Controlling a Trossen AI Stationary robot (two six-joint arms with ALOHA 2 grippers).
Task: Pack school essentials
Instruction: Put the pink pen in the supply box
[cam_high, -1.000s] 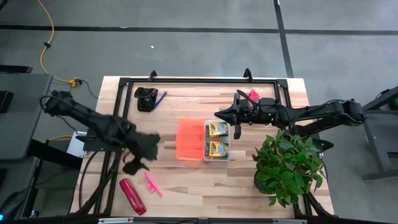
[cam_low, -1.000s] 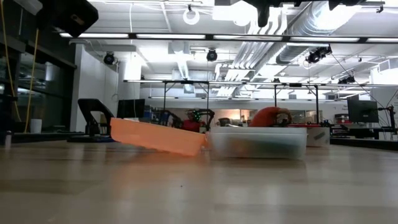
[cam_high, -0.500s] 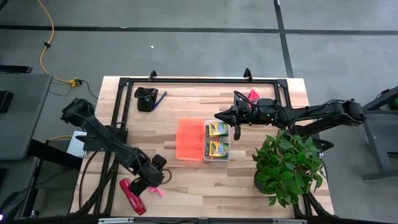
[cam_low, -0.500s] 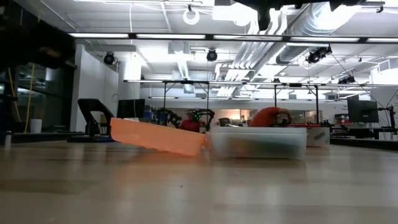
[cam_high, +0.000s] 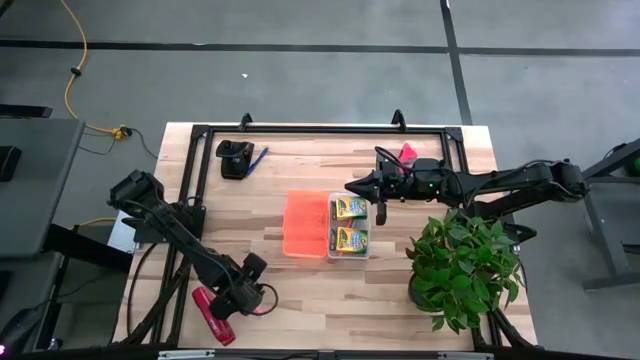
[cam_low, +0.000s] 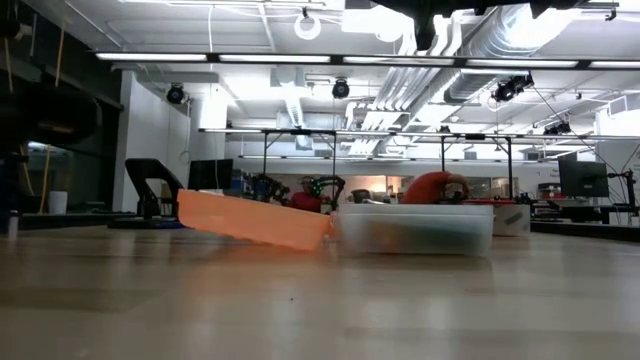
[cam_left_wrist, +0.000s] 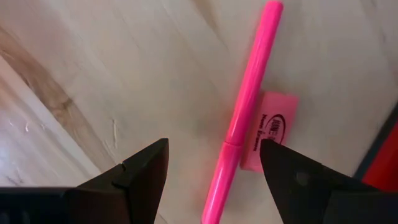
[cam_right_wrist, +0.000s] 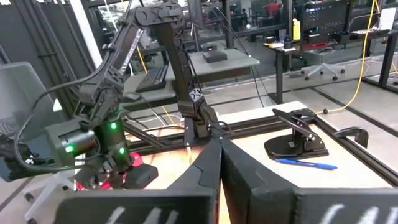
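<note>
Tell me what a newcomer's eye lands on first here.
Mid-table, the orange lid leans against the clear box holding two crayon boxes. At the near-left edge, the left gripper hangs open over a pink marker beside a pink eraser. The potted plant fills the right side.

floor: grey concrete (cam_high: 300, 80) | ceiling: strip lights (cam_low: 300, 57), ducts (cam_low: 470, 30) upper right | left: dark cabinet (cam_high: 30, 180)
</note>
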